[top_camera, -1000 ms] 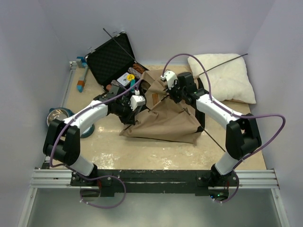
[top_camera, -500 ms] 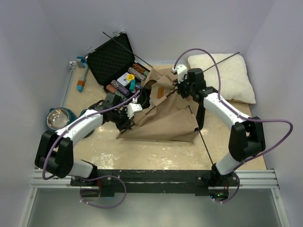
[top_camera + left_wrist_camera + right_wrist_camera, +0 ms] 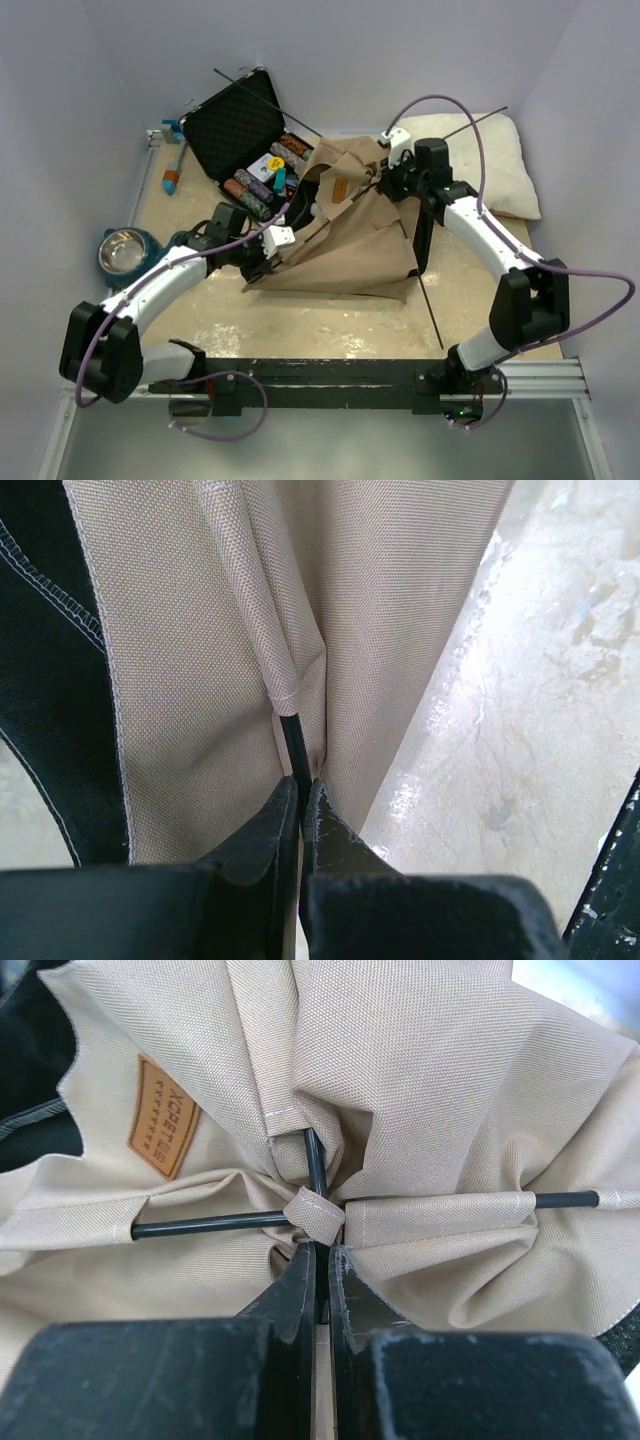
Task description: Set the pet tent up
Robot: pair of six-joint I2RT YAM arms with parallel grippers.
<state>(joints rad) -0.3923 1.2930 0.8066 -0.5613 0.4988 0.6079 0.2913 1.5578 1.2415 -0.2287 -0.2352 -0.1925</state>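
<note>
I count one pet tent [image 3: 350,245], two crossed poles [image 3: 200,1225], one white pillow [image 3: 495,165], one black chip case [image 3: 235,125] and one steel bowl [image 3: 120,248].

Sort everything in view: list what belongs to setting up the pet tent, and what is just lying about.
For the job: pet tent; its dark poles; left claw and right claw, each shut on a pole.

Lying about: white pillow; black case of chips; metal bowl; blue-and-orange item at the left edge.
</note>
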